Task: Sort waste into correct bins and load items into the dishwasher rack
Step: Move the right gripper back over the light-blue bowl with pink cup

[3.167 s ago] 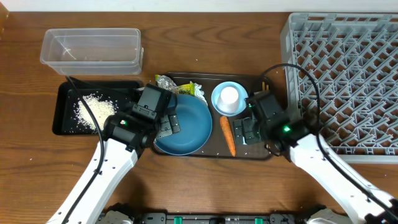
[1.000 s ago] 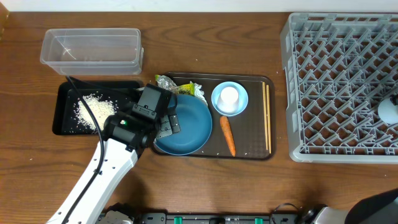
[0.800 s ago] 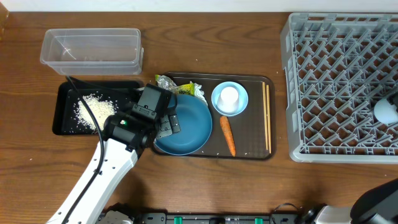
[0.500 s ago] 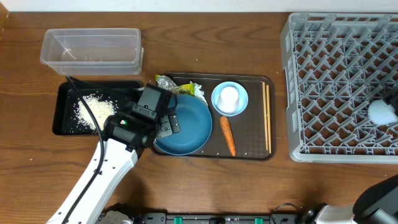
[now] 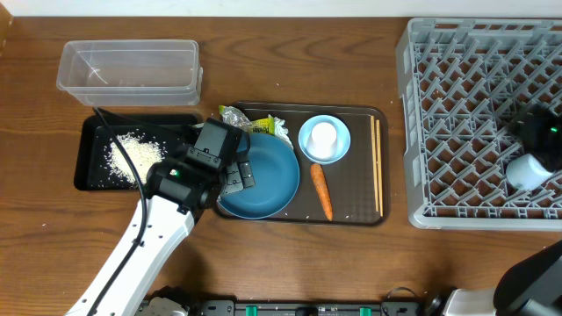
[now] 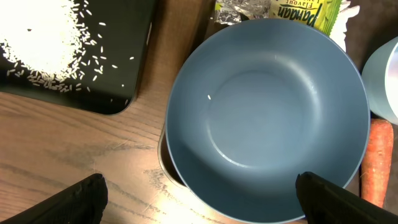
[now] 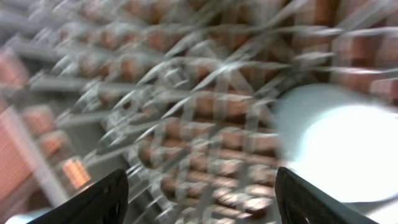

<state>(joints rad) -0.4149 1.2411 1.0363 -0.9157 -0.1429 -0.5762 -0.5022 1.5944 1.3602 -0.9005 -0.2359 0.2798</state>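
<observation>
My left gripper [image 5: 237, 173] hangs open over the left rim of the dark blue dish [image 6: 267, 112], fingertips wide apart [image 6: 208, 202] and holding nothing. Rice [image 5: 127, 154] lies in the black tray [image 5: 88, 171]. The silver wrapper [image 5: 255, 123], the small light blue bowl [image 5: 324, 139], the carrot [image 5: 321, 191] and the chopsticks [image 5: 378, 167] rest on the brown tray. At the far right my right gripper [image 5: 531, 140] is above the grey rack [image 5: 457, 114], open [image 7: 199, 199] over bare lattice. A pale round cup [image 5: 527, 171] sits in the rack just beside it, blurred in the right wrist view [image 7: 339, 146].
The clear tub [image 5: 129, 68] stands behind the black tray with a few grains in it. The brown serving tray [image 5: 351, 215] sits mid-table, its right edge close to the rack's left wall. Bare wood runs along the table front.
The right arm has come in over the rack from the brown tray. The pale cup has shifted left and toward the front. The right jaws are opening again. The left arm is still.
</observation>
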